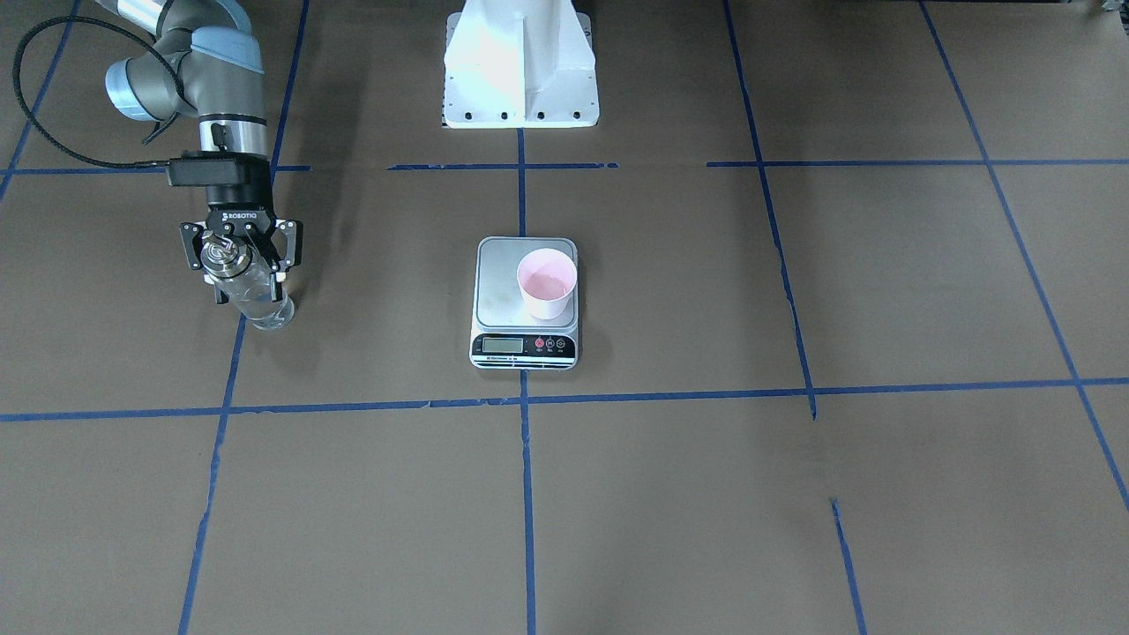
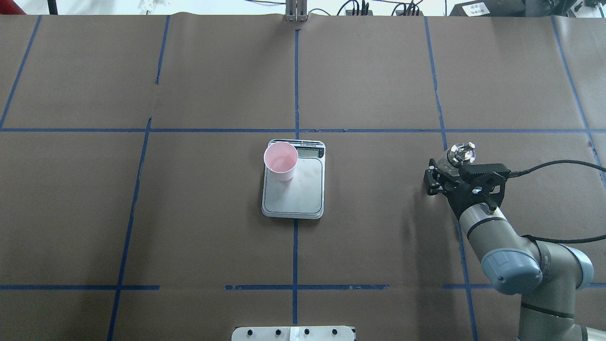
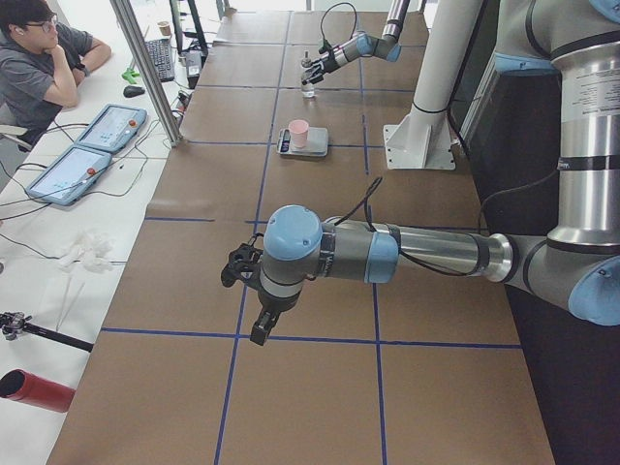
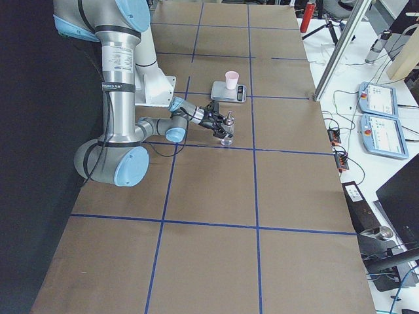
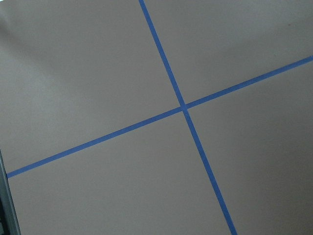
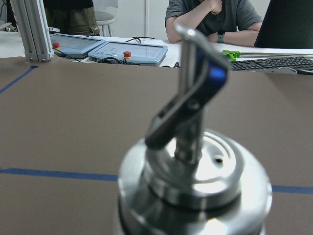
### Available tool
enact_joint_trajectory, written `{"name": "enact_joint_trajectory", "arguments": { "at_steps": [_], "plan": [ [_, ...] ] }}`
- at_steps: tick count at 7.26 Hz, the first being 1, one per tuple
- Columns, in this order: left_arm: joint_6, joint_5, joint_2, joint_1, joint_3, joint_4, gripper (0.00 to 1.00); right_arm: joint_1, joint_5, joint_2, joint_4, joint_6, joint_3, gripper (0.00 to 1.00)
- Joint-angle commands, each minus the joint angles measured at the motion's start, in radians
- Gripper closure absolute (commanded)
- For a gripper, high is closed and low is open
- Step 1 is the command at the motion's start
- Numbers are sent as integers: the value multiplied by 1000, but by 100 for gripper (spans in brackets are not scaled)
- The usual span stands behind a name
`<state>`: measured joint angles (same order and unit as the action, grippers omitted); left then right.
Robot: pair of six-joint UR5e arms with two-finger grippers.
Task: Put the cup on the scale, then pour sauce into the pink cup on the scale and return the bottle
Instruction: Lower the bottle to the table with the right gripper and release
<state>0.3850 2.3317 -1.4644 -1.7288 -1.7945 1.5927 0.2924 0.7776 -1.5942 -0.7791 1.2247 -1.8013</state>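
Bottle (image 1: 266,309) upright, seemingly resting on the table (image 1: 706,494), its neck between the jaws of the right claw (image 1: 250,284); whether they pinch it or stand loose, I cannot tell; cup (image 1: 547,282) sits on the scale (image 1: 501,295), well apart to the claw's left; returning the bottle seems the step in hand; next, release and back away from it.

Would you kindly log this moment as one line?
pale pink paper cup on silver-grey scale | right gripper around upright clear glass bottle
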Motion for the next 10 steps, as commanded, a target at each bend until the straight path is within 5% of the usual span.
{"name": "enact_joint_trajectory", "arguments": {
  "at_steps": [1, 8, 10],
  "plan": [
    [0, 0, -1, 0, -3, 0, 0, 1, -4, 0, 0, 1, -4, 0],
    [0, 0, -1, 0, -9, 0, 0, -105, -67, -30, 3, 1, -24, 0],
    [0, 0, -2, 0, -9, 0, 0, -178, -104, -175, 112, 2, -65, 0]
  ]
}}
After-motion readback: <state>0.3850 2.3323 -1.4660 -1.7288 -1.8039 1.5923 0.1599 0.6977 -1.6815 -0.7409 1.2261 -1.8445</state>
